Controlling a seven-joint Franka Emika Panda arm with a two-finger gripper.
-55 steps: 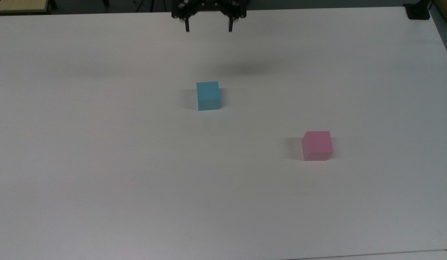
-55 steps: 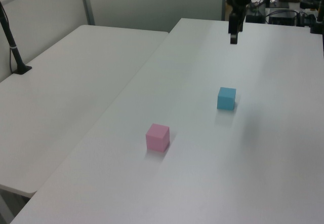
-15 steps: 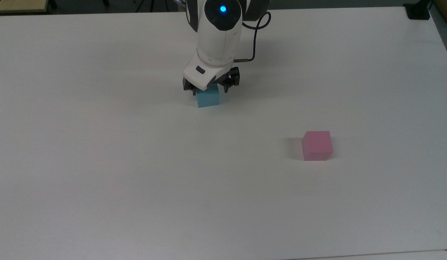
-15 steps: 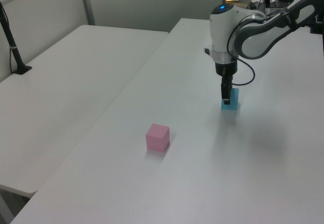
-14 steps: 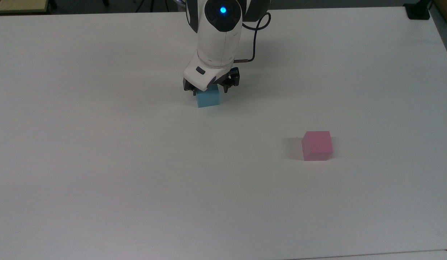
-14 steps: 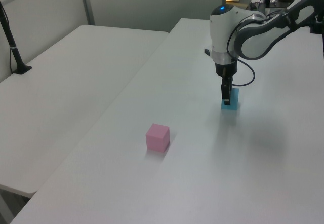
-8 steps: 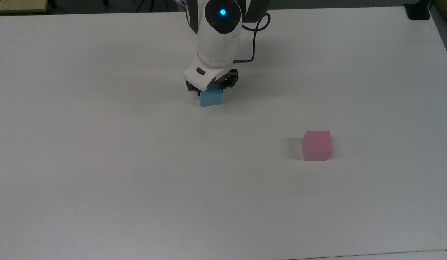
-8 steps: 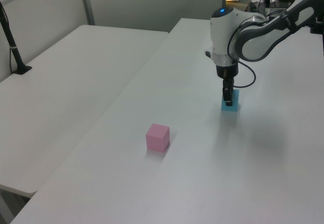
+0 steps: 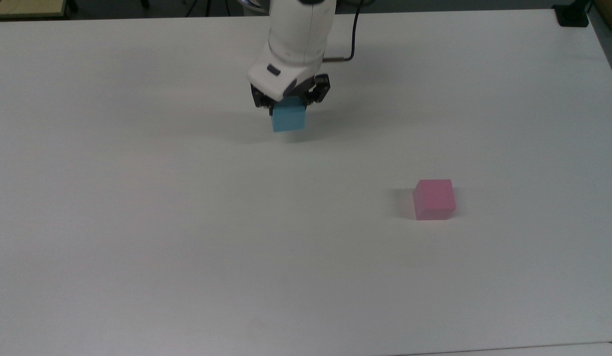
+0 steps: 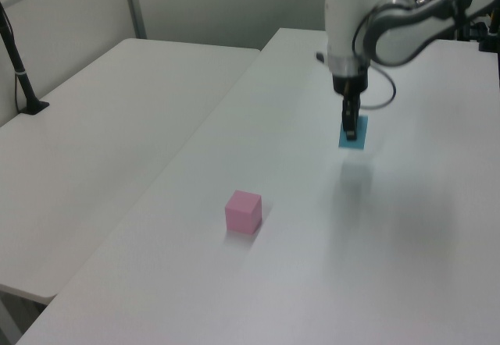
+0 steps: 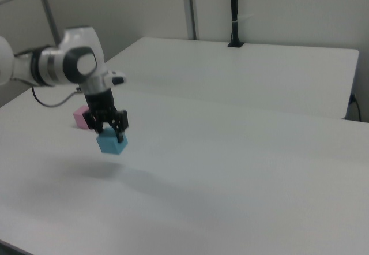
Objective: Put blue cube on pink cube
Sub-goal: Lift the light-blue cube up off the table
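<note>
Lifted off the tabletop (image 9: 137, 222) since half a second ago, the blue cube (image 9: 288, 119) now hangs clamped in the tool (image 9: 289, 106), near the top view's far edge. Pink cube (image 9: 434, 199) sits well apart, toward the top view's right edge.

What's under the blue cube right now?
Only bare white table and the cube's shadow: the blue cube hangs lifted in the gripper. The pink cube sits apart, nothing on it.
</note>
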